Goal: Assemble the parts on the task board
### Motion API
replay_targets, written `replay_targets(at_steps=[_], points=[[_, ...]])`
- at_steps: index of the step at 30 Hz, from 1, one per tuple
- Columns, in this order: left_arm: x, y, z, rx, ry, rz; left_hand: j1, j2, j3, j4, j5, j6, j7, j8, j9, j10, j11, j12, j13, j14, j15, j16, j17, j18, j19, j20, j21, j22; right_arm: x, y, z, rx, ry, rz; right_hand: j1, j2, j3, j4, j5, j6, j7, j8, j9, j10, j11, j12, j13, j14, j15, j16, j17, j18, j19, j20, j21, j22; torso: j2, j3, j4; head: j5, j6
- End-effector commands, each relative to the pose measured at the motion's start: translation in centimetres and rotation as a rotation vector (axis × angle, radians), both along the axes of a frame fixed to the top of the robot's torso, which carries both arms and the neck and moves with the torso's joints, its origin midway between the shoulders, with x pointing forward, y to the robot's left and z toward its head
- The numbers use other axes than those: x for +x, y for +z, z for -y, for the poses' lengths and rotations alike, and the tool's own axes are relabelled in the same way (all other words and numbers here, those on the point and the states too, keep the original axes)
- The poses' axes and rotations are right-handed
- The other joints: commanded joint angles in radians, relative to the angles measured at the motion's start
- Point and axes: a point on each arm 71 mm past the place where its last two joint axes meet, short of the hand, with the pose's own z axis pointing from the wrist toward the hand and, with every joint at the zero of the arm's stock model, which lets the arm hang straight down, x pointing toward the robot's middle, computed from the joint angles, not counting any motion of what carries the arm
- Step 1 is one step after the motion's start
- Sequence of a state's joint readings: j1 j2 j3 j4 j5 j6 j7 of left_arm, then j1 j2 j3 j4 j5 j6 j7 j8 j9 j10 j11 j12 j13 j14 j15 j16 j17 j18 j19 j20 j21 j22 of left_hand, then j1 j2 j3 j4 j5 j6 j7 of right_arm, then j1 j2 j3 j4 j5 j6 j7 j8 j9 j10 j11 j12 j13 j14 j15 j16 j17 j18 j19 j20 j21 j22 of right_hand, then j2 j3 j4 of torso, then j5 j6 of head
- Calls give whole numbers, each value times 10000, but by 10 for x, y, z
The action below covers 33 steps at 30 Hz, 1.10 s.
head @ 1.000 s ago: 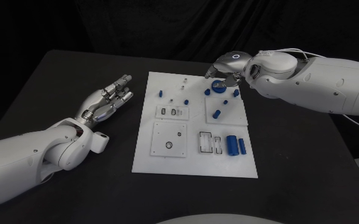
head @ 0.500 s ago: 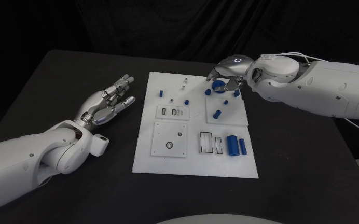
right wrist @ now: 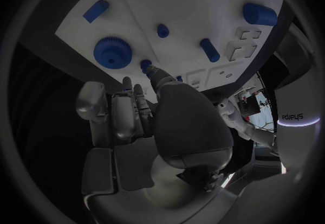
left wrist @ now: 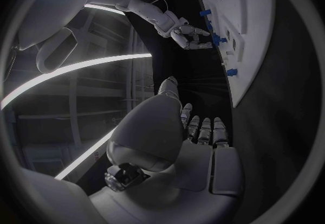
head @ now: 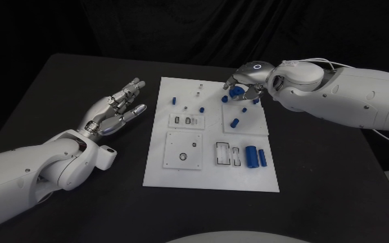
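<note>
A flat, matte white task board (head: pixel 212 142), rectangular with shallow rectangular recesses, is laid in the middle of the black table (head: pixel 324 158). At its far right corner a round blue gear (right wrist: pixel 111 52) with a finely toothed rim is seen lying flat on the board; just beside it, the right hand (head: pixel 243 85) is poised over that corner, its metallic fingers (right wrist: pixel 160 76) curled downward with one tip close to a small blue peg (right wrist: pixel 145 64). Whether anything is actually held cannot be told. Short blue cylinders are scattered over the plate: a pair of larger smooth cylinders (head: pixel 255 157) is lain side by side near the right edge at the near end, a slanted one (head: pixel 235 123) is placed on a raised square panel, and a small upright one (head: pixel 173 100) is stood near the left edge. The left hand (head: pixel 116 109) is held in the air off the board to its left, palm up, fingers extended and spread, nothing held
</note>
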<state>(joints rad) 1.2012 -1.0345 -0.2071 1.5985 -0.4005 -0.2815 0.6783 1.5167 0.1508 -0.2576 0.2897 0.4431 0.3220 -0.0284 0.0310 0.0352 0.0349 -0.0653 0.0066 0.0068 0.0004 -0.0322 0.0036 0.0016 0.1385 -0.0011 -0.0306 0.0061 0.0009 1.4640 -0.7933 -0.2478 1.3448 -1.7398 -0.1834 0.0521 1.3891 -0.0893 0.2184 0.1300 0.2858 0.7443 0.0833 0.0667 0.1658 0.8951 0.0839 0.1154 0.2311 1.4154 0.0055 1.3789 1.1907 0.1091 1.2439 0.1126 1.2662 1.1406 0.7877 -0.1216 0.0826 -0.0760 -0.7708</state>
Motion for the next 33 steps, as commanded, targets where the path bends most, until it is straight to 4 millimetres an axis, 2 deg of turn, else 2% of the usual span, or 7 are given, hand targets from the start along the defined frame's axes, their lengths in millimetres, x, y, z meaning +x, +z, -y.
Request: replay_targets(at_steps=[1,8,15,17,21,28,33], points=[[-11,22,3,-1321,-931,2725,102,-7,-22,7,21,51,31,45,8,2,16,10,11,-4,-468,-36,-16,-179,11,28,-61,-9,0,-4,0,-77,29,-22,27,-42,55,17,-9,65,33,45,9,60,14,-77,-23,105,-6,65,36,-147,100,-11,65,57,-1,-7,7,-25,-7],[-15,25,4,-1384,-974,2722,178,-29,-8,-3,20,71,66,45,9,7,58,11,12,-4,-401,-36,-16,-163,11,117,-61,-9,1,-8,-3,-12,137,8,88,6,125,0,-7,226,38,113,43,167,18,-108,-39,143,-12,115,97,-161,160,-10,134,181,10,-18,27,-49,-24],[-16,26,4,-1399,-997,2669,273,-57,10,-3,20,109,125,48,11,30,131,15,16,-4,-304,-36,-16,-101,11,284,-61,-9,3,-10,-8,63,238,89,114,76,239,18,-6,450,55,186,87,385,1,-133,-67,216,-22,205,212,-181,250,-14,231,354,18,-15,19,-61,-24],[-16,26,4,-1393,-1003,2640,339,-64,27,-7,21,98,173,45,9,34,199,15,17,-4,-210,-36,-16,-45,11,430,-61,-9,3,-11,-9,69,250,99,118,85,263,23,-5,485,60,195,93,427,1,-137,-74,230,-27,221,233,-184,265,-15,246,382,19,-10,20,-80,-22],[-16,26,4,-1378,-1010,2587,393,-62,45,-14,20,87,214,44,8,34,253,15,16,-4,-133,-36,-16,-5,11,544,-61,-9,5,-13,-13,112,288,151,129,94,324,35,-4,598,84,229,113,528,-16,-154,-96,264,-41,261,288,-196,317,-21,298,471,19,-6,26,-93,-1],[-15,25,2,-1318,-961,2515,438,-57,62,-22,20,48,248,38,4,31,295,14,16,-4,-77,-36,-16,27,11,634,-61,-9,6,-16,-18,191,345,240,153,83,462,65,0,814,109,282,152,759,-29,-188,-147,335,-43,339,393,-220,419,-28,394,638,16,-4,3,-62,7],[-14,25,2,-1292,-950,2463,461,-54,71,-28,21,33,268,36,3,29,318,14,15,-4,-49,-36,-16,41,11,676,-61,-9,7,-18,-19,192,287,240,273,98,728,55,5,1120,107,363,211,970,-43,-274,-239,380,-54,391,451,-231,469,-36,442,750,11,-5,16,-58,20]])
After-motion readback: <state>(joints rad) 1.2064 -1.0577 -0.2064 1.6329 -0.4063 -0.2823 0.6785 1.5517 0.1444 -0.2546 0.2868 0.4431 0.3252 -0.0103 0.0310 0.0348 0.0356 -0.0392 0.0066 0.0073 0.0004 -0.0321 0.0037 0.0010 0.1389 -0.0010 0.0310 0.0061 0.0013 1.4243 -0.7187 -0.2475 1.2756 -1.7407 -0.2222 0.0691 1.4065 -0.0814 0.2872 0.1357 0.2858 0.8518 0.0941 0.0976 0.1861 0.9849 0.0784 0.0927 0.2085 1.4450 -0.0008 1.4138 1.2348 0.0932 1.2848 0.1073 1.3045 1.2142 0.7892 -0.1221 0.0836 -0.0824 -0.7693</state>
